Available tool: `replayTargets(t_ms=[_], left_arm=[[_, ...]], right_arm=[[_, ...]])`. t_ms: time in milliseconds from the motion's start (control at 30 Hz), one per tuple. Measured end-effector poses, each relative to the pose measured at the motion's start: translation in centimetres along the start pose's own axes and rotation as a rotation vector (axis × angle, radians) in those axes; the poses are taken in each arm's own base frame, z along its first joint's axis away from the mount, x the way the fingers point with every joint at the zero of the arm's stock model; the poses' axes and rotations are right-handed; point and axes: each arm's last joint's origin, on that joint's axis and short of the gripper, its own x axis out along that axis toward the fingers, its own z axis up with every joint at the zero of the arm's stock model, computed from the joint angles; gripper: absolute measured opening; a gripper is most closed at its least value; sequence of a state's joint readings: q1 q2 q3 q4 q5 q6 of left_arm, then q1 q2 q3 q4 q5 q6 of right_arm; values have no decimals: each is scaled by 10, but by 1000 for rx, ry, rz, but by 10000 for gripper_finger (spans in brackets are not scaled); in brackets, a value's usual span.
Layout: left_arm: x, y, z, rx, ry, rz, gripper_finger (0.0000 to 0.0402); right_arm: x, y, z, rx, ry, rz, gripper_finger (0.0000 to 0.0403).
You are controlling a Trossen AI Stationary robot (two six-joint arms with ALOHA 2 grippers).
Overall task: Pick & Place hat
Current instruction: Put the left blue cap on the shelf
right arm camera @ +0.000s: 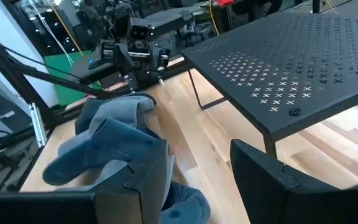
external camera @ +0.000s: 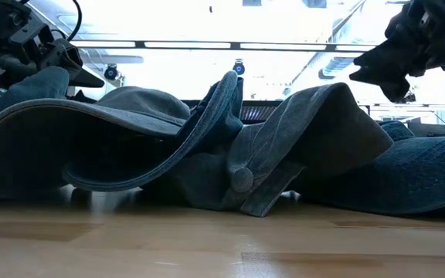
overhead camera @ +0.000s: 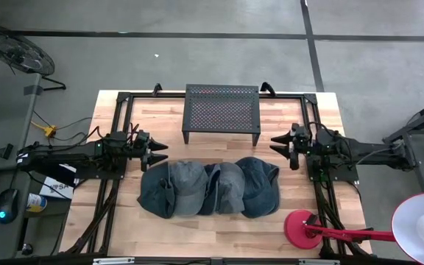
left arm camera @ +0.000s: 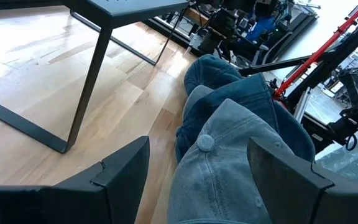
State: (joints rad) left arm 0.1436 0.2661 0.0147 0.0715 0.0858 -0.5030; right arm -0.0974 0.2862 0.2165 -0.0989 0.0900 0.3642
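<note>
**Jaws spread, hats waiting**

Jaws on my left gripper (overhead camera: 160,152) and right gripper (overhead camera: 277,143) are standing open, empty, flanking the hats (overhead camera: 208,188) at nine and three o'clock, probably staging a pick. Hats are lying heaped mid-surface (overhead camera: 197,228), at six o'clock from the empty mesh rack (overhead camera: 222,108).

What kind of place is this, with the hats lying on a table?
Probably a robotics lab or workshop. Two dark arms are mounted on a wooden table with denim hats and a perforated metal stand between them, on a grey taped floor, with a computer mouse beside it.
</note>
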Motion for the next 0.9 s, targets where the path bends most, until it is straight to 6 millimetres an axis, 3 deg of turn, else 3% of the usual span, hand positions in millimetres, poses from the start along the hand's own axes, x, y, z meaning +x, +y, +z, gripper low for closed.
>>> replayTargets(t_ms=[267, 433, 900], left_arm=[[0, 0, 0, 0, -9, 17, 266], [0, 1, 1, -2, -19, 35, 266], [-2, -3, 12, -122, -102, 75, 266]], right_arm=[[5, 1, -11, 14, -175, 29, 167], [7, 1, -21, -3, -159, 40, 167], [3, 4, -18, -122, -175, 119, 167]])
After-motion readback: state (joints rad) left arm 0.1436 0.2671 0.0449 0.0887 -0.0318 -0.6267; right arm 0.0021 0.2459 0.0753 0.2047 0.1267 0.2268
